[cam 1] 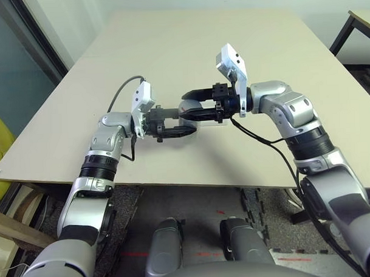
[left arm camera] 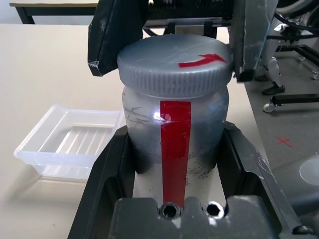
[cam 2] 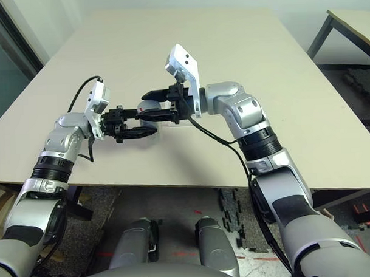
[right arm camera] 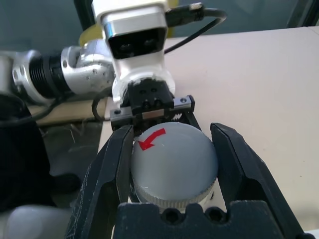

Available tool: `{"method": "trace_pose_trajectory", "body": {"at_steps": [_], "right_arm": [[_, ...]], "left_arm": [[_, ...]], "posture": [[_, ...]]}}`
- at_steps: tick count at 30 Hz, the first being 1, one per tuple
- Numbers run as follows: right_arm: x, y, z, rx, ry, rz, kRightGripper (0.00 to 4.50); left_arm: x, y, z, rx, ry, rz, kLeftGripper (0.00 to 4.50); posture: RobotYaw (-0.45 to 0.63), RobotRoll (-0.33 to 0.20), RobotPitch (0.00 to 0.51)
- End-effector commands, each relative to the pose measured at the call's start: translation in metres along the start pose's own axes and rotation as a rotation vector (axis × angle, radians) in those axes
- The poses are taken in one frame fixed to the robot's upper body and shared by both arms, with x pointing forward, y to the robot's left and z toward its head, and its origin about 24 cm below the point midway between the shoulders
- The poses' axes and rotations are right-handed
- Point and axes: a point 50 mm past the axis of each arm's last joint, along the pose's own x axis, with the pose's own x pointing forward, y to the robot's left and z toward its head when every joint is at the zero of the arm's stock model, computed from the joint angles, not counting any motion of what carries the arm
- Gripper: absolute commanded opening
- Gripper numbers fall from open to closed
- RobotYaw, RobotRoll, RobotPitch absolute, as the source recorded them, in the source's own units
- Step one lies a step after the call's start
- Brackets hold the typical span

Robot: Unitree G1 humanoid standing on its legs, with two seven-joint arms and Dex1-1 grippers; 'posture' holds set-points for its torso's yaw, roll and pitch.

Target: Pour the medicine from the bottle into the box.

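The right end effector [cam 1: 182, 105] blocks the cap [right arm camera: 174, 159] on 2 sides; the far table [cam 1: 169, 48] lies open.

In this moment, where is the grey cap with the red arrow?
The cap is on top of the bottle, between the right gripper's fingers in the left wrist view.

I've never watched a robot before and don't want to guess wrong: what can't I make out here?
- Whether the bottle holds any medicine: its grey cap covers the mouth and its sides show nothing within, left wrist view.
- The bottle's base: hidden by the left end effector, left wrist view.
- The near corner of the clear box: behind the left end effector's black finger, left wrist view.
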Motion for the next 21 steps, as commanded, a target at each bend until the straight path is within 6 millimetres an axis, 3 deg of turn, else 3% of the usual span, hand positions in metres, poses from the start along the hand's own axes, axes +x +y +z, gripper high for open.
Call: {"method": "trace_pose_trajectory", "body": {"at_steps": [1, 9, 12, 17, 21], "right_arm": [[-0.005, -0.004, 0.021, 0.079, -0.159, -0.021, 2.58], [-0.012, -0.010, 0.021, 0.071, -0.152, -0.082, 2.58], [-0.024, -0.027, 0.012, 0.020, -0.119, -0.267, 2.58], [-0.068, -0.070, -0.010, -0.087, -0.020, -0.772, 2.58], [-0.095, -0.079, -0.031, -0.084, 0.044, -0.942, 2.58]], "left_arm": [[0.002, -0.002, -0.003, -0.011, 0.012, -0.008, 2.49], [0.001, -0.001, -0.004, -0.011, 0.016, -0.001, 2.49], [0.000, -0.001, -0.005, -0.013, 0.018, 0.015, 2.49], [-0.005, 0.002, -0.005, -0.012, 0.022, 0.047, 2.49], [-0.007, 0.004, -0.004, -0.002, 0.022, 0.059, 2.49]], "posture": [[-0.03, 0.000, 0.057], [-0.03, 0.000, 0.058], [-0.03, 0.000, 0.059], [-0.03, 0.000, 0.059], [-0.03, 0.000, 0.058]]}}
